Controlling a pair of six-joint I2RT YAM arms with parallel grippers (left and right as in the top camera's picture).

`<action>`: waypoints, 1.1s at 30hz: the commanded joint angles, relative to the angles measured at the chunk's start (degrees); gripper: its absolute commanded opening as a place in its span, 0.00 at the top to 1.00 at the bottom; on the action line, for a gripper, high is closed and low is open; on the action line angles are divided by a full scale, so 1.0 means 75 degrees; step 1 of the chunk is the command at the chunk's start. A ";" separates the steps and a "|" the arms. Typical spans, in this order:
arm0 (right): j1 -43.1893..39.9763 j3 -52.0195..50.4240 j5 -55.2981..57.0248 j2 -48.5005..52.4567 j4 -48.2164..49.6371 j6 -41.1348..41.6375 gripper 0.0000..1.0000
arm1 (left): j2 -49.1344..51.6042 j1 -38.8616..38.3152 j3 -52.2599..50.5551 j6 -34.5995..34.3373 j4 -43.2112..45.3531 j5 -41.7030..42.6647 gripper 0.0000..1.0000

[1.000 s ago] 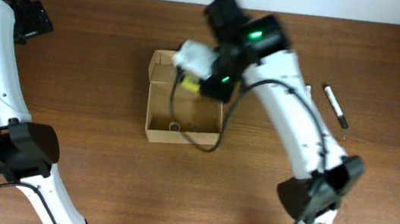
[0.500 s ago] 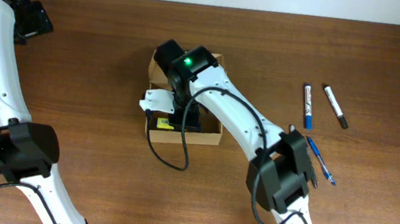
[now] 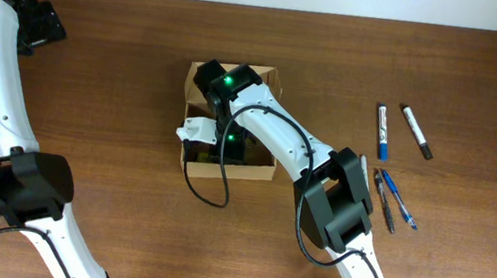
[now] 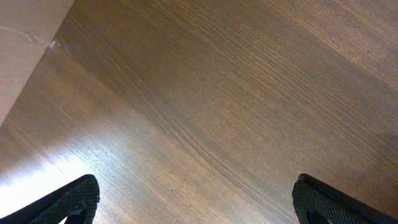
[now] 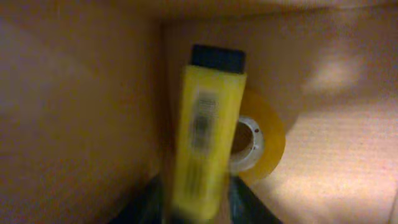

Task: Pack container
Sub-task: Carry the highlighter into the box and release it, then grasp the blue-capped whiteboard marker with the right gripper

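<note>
**Yellow marker into the box: release stage**

Your right tool is down inside the container, mid-tabletop. A yellow marker stands between its jaws, beside a tape roll on the box floor. The view is blurred, so I cannot tell whether the tool grips it or has let go. The left tool hangs wide open and empty at the far left.

Next, by my reading: free the marker, then lift straight up, because a box wall sits close on the left. More pens wait to the right, with open tabletop between.
</note>
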 commanded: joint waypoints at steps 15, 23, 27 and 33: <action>-0.0367 0.1714 0.3442 -0.3212 0.0166 0.4733 0.52 | 0.0055 0.0012 -0.0044 0.0087 -0.0006 -0.0023 0.00; -0.2629 0.1667 0.3238 -0.3526 -0.0044 0.6050 0.42 | 0.0055 0.0012 -0.0044 0.0087 -0.0006 -0.0023 0.00; -0.4022 0.1489 0.2116 -0.3255 -0.0003 0.6062 0.42 | 0.0055 0.0012 -0.0044 0.0087 -0.0006 -0.0023 0.00; -0.5333 0.0819 0.1341 -0.2416 0.0137 0.6312 0.43 | 0.0055 0.0012 -0.0044 0.0087 -0.0006 -0.0023 0.00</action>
